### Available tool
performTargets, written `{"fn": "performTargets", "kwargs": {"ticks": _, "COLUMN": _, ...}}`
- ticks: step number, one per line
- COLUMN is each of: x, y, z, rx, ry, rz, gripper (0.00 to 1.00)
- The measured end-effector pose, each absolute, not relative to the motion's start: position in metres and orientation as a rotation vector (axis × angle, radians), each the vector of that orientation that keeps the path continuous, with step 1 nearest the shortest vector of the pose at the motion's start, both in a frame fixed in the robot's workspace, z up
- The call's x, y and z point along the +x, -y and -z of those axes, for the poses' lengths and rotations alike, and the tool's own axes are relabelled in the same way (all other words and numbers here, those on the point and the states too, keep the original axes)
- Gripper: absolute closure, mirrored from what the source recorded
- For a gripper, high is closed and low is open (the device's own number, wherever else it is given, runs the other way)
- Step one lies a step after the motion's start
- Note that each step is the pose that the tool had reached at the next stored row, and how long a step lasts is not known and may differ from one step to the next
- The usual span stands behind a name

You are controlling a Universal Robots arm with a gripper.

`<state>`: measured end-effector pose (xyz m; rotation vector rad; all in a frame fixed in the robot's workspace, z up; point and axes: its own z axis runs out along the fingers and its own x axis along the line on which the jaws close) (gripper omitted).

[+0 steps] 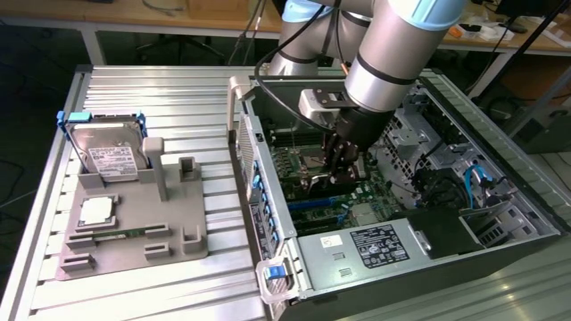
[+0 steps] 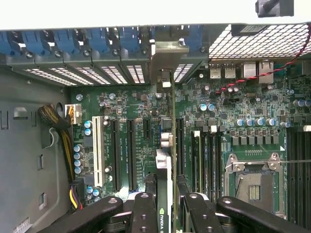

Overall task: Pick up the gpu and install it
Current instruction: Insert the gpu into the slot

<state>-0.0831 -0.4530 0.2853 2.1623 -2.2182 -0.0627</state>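
Observation:
My gripper (image 1: 335,172) reaches down into the open computer case (image 1: 267,221), over the green motherboard (image 1: 308,200). In the wrist view the gpu (image 2: 171,126) is seen edge-on, as a thin upright card. Its silvery metal bracket (image 2: 167,60) sits against the case's rear slot openings. The gripper (image 2: 170,206) is shut on the card's near end, with one black finger (image 2: 143,208) on each side of it. The card stands over the black expansion slots (image 2: 131,150). I cannot tell whether its edge sits in a slot.
On the slatted table beside the case stands a grey fixture (image 1: 134,227). It holds a silver hard drive in a blue frame (image 1: 107,150), a processor chip (image 1: 96,210) and a green RAM stick (image 1: 116,234). Inside the case are the power supply (image 1: 375,244), cable bundles (image 2: 68,141) and the processor socket (image 2: 255,182).

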Motion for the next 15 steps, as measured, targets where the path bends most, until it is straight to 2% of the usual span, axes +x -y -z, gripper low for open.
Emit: {"fn": "performTargets", "kwargs": {"ticks": 15, "x": -0.0831, "y": 0.453, "z": -0.2853, "rx": 2.159, "ry": 2.215, "rz": 0.069, "gripper": 0.73}}
